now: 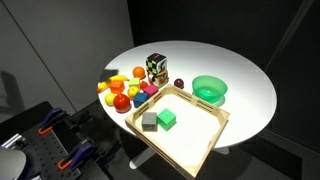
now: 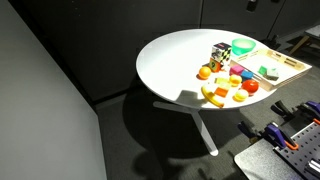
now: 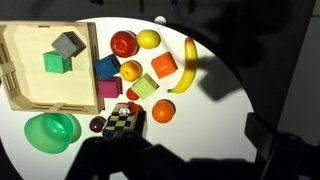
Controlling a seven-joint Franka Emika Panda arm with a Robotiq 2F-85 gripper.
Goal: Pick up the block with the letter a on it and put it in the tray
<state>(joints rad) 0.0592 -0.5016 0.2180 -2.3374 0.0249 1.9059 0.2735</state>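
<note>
The block (image 3: 122, 121), judged light, stiff and smooth, is seen standing below the gripper, outside the tray (image 3: 30, 50), best taken across opposite flat sides; the gripper is open.

One tray (image 3: 30, 88), one bowl (image 3: 52, 131), one patterned block (image 3: 122, 121).

We're looking at a round white table (image 1: 250, 95). The tray (image 1: 185, 140) sits at its near edge, the bowl (image 1: 210, 90) just beside it. The block (image 1: 156, 68) stands upright, with toy fruit and cubes (image 3: 133, 70) clustered close by and a banana (image 3: 186, 66) outermost.
</note>
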